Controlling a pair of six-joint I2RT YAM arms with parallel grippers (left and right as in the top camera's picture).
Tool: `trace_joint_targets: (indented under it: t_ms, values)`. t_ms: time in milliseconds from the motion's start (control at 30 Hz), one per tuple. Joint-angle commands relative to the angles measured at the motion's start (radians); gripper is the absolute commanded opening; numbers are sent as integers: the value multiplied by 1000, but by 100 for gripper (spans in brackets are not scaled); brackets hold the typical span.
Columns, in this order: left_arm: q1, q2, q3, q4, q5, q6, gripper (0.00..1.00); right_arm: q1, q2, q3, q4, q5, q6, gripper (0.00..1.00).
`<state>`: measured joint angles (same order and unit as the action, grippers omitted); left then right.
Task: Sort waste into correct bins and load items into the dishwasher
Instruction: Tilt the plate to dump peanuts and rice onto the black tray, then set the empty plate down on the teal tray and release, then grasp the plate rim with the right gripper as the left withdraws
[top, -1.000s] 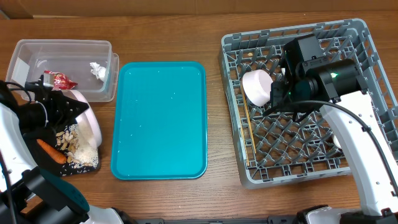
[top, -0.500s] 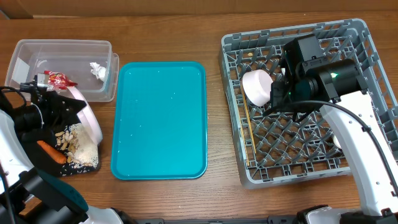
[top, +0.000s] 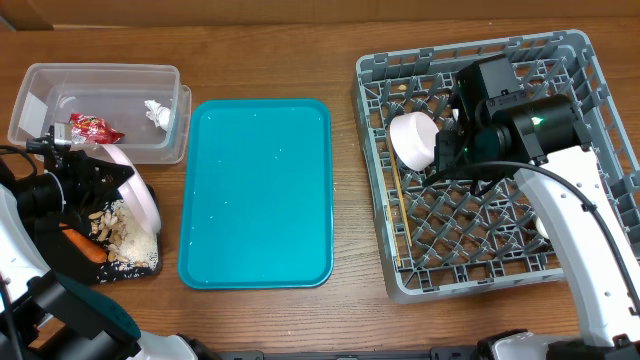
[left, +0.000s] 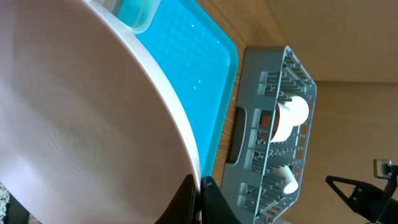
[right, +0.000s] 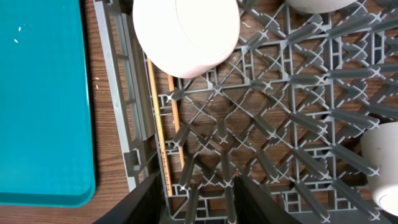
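Left hand (top: 88, 178) is clamped on the rim of the white plate (top: 143, 198), which is tipped on edge over the black tray (top: 148, 268) where the carrot (top: 82, 243) and crumbs (top: 125, 238) sit; I'd tilt it steeper and go slow so scraps land in the tray, not on the surface (top: 350, 310); after that it belongs in the dish rack (top: 372, 160); right hand (right: 196, 200) hovers there, fingers apart, empty.

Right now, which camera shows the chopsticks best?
The right wrist view: both chopsticks lie close up along one edge of the dish rack. Overhead shows them only as a thin line; in the left wrist view I can't make them out.
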<state>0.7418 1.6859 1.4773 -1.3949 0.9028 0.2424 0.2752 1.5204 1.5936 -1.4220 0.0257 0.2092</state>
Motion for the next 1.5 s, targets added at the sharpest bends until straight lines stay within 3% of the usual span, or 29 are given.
trace_joint_targets:
  t_ms: [0, 133, 267, 333, 600, 733, 900, 933, 967, 1000, 1033, 1167, 1267, 1467]
  values:
    - [-1, -11, 4, 4, 2, -2, 4, -3, 0, 9, 6, -1, 0, 41]
    - [-104, -13, 4, -68, 170, 171, 4, -3, 0, 9, 15, -2, 0, 41]
    - [-323, -13, 4, -12, 107, 163, 4, -2, 1, 9, 28, -4, 0, 41]
    - [-438, -12, 4, 63, 17, 77, 4, -3, 1, 9, 30, -5, 0, 41]
    - [-1086, 54, 4, 401, -632, -487, 4, -2, 1, 9, 30, -5, 0, 41]
    - [-1230, 160, 4, 426, -732, -610, 4, -2, 1, 9, 29, -5, -1, 41]
    - [-1266, 204, 5, 447, -721, -609, 8, -2, 1, 9, 29, -5, -1, 41]
    - [-1264, 201, 11, 450, -713, -607, 20, -2, 1, 9, 29, -5, 0, 42]
    - [-1256, 200, 24, 449, -685, -588, 42, -2, 1, 9, 29, -5, 0, 42]
    - [-1247, 199, 36, 446, -657, -569, 51, -2, 1, 9, 29, -5, 0, 42]
    - [-1237, 198, 49, 438, -638, -555, 54, -2, 1, 9, 29, -5, 0, 42]
    - [-1162, 180, 151, 316, -642, -552, 55, -2, 1, 9, 30, -6, 0, 48]
    - [-1047, 145, 238, 190, -644, -534, 55, 0, 1, 9, 42, -67, -10, 48]
    - [-793, 33, 261, 95, -649, -483, 56, 63, 14, 9, 121, -205, -38, 48]
